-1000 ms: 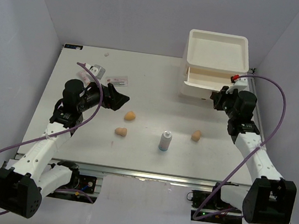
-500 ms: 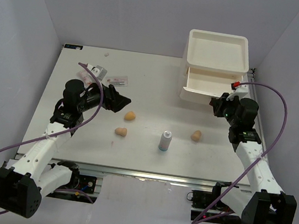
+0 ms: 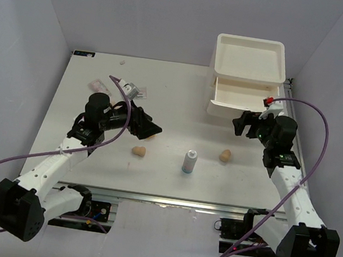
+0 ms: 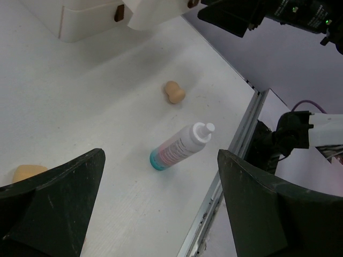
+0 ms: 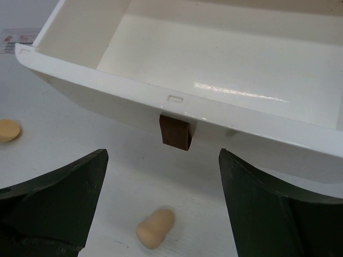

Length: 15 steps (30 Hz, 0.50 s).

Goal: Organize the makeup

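In the top view two tan sponges (image 3: 139, 151) (image 3: 225, 155) lie on the table either side of the upright white bottle with a bluish base (image 3: 189, 162). Flat white packets (image 3: 98, 85) (image 3: 132, 89) lie at the back left. My left gripper (image 3: 149, 128) is open and empty, above the left sponge. Its wrist view shows the bottle (image 4: 179, 147) ahead and two sponges (image 4: 173, 92) (image 4: 29, 172). My right gripper (image 3: 241, 122) is open and empty before the open drawer (image 3: 243, 97). Its wrist view shows a sponge (image 5: 155, 228) between the fingers and another (image 5: 8, 130) at the left.
The big white drawer unit (image 3: 248, 62) stands at the back right, its lower drawer (image 5: 214, 64) pulled out and empty, with a brown pull tab (image 5: 174, 131). The table's front rail (image 4: 236, 155) runs close in front of the bottle.
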Motion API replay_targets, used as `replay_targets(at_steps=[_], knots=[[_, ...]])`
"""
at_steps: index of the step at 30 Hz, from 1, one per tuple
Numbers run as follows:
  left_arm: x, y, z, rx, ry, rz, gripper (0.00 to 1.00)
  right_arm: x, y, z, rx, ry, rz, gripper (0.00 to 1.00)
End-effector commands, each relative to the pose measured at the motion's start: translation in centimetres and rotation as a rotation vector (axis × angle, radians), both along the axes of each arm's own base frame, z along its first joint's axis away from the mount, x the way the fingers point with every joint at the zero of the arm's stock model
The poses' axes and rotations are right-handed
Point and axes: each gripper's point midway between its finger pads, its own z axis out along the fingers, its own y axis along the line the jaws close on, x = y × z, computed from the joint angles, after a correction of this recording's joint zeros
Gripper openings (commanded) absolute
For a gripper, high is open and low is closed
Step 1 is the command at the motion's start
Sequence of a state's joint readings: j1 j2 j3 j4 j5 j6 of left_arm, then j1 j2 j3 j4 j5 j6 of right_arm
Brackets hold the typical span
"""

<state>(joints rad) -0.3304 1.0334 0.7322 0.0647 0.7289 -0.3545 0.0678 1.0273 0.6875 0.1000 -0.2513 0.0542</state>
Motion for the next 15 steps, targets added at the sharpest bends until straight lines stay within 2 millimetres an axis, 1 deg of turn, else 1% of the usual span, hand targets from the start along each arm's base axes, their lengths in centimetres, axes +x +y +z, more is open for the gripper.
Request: replay_targets(at_steps=[1,5,7,9,10,12,15], knots=[[-2.2,-2.1,0.3,0.008,-0.063,-0.128,0.96,-1.4,1.1,1.3,-0.052,-0.075,0.137,0.9],[-3.6,-3.4,-0.4,0.037,-0.111,-0.163,0.95,-4.1,3.2,1.1,-0.129,-0.129,0.369,0.9],[-4.2,-4.1,-0.9,0.053,-0.13,-0.168,0.95,-6.2,4.9,0.8,-0.113,-0.137,0.522,0.9],[-4.9,-5.0,-1.6,0.069,-0.154,-0.168,0.93,-7.4,5.7,0.7,-0.108,-0.149,0.603,0.9],[-5.6,-5.6,-1.7,0.068,-0.162,-0.185,0.91,-8.0,5.9,0.6,-0.108,-0.158,0.64,0.9],[-5.6,-6.0,-2.7,0.077,-0.164,-0.149,0.89,-8.7,6.2,0.7,-0.118,-0.19,0.697,0.9],[-5.8,-6.7,-4.0,0.062,-0.123,-0.083,0.89,-10.0,6.8,0.5,-0.105,-0.205,0.775,0.9]])
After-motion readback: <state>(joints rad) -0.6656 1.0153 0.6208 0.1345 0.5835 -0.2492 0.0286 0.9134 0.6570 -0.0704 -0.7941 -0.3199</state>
